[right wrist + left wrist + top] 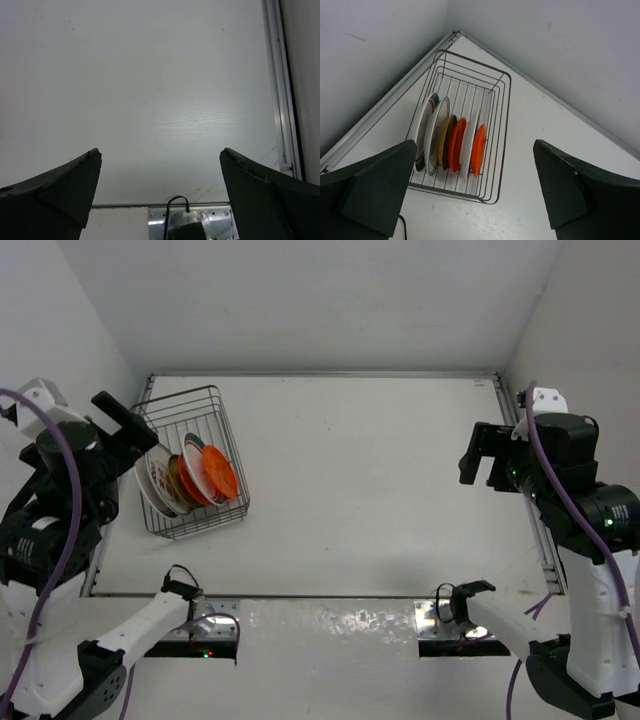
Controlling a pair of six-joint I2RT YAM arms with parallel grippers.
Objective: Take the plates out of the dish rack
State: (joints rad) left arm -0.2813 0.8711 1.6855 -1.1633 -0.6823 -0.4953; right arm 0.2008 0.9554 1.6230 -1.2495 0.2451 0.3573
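Note:
The grey wire dish rack [213, 400] stands at the table's left side, also in the left wrist view [501, 125]. Several plates stand on edge in its near half: white teal-rimmed ones [156, 483] [429, 131], a yellow-centred one [446, 141], orange ones [220, 473] [478, 148]. My left gripper [135, 422] [475, 192] is open and empty, held above the rack's left edge. My right gripper [483, 457] [160, 175] is open and empty, high over the right side of the table, far from the rack.
White walls close the table on the left, back and right. A metal rail [520, 430] runs along the right edge. Metal brackets [437, 618] and cables sit at the near edge by the arm bases.

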